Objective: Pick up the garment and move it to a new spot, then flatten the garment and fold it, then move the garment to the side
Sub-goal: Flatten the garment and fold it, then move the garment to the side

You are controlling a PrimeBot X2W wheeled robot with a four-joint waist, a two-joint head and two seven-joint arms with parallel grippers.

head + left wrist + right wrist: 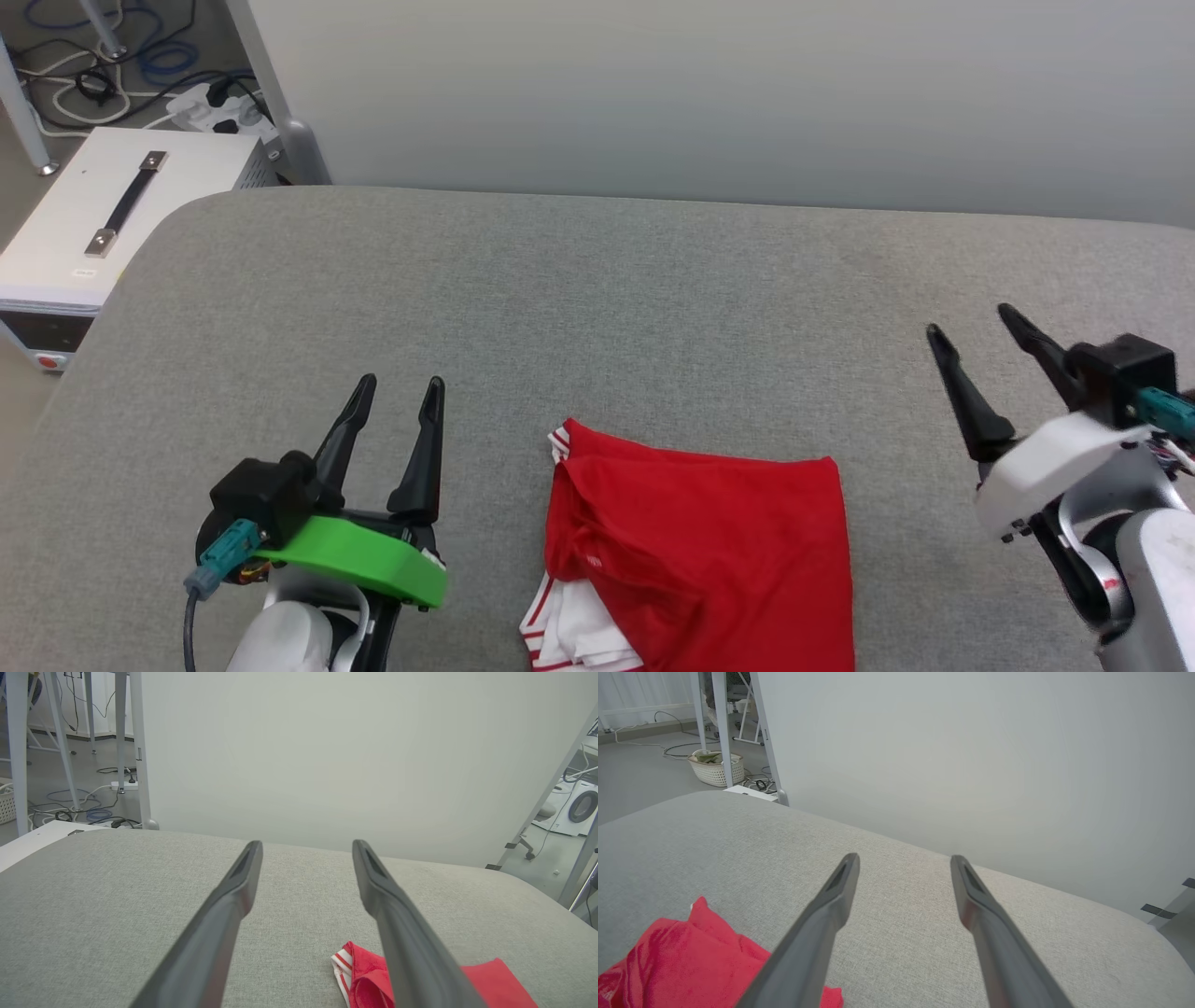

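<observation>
The garment (709, 551), a red shirt with white striped sleeve trim, lies folded into a compact rectangle on the grey table (597, 299), near its front edge at the centre. My left gripper (401, 383) hovers open to the left of it, fingers apart and empty. My right gripper (976, 322) hangs open well to the right, also empty. In the left wrist view the garment (486, 982) peeks out at the lower right behind one finger. A red corner of the garment (677, 956) shows at the lower left of the right wrist view.
A white equipment box (103, 219) with a black handle stands off the table's left edge, with cables and a power strip (210, 107) on the floor behind it. A pale wall panel (709, 93) runs along the table's far edge. A laundry basket (714, 767) sits on the floor.
</observation>
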